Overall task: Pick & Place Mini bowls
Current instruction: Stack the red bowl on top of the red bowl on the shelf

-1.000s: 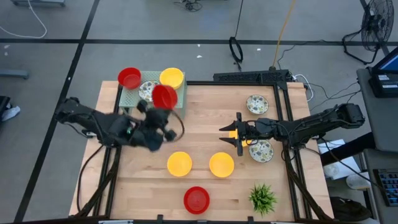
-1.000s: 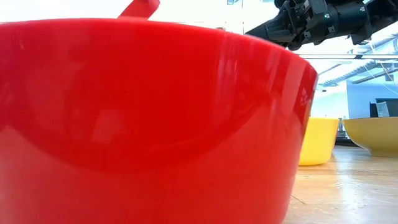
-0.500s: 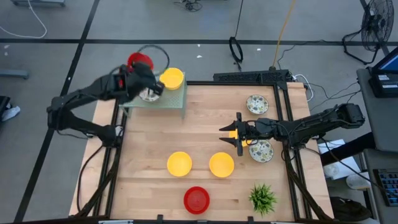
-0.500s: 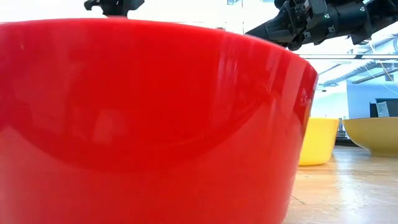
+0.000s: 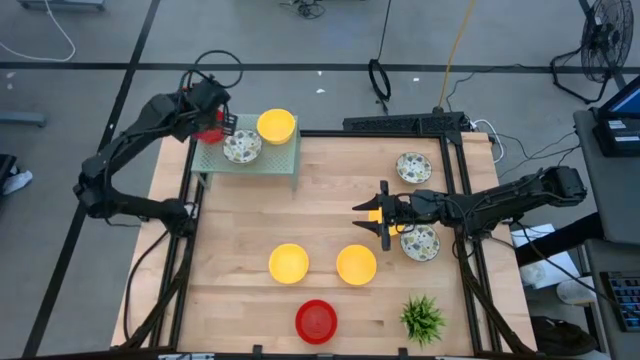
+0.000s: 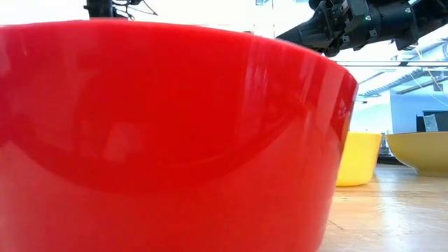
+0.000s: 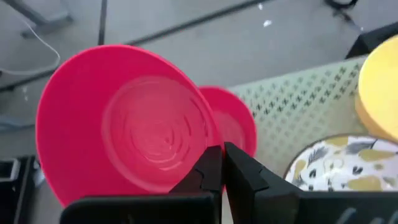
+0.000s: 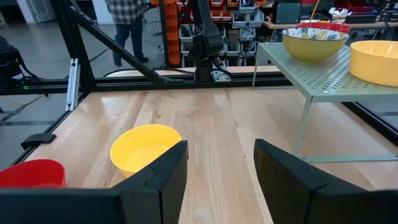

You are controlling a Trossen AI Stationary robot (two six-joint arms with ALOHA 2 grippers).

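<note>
Over the rack's left end, the left gripper [image 7: 219, 163], fingers pinching a red bowl [image 7: 134, 134], must lower it onto the green rack [image 5: 268, 163]; right fingers [image 8: 158, 171] wait spread.

Table top [image 5: 330, 210]: pale wood planks, smooth, matt grain. Raised shelf [image 5: 268, 160], upper left: pale green perforated sheet, probably painted metal. Red bowl [image 6: 168, 140] filling the low view: glossy smooth plastic, bright reflections. Yellow bowl [image 8: 144, 148]: smooth, satin sheen. Patterned bowl [image 7: 345, 168]: glazed-looking, shiny. Table frame [image 5: 470, 270]: black matt metal.
</note>
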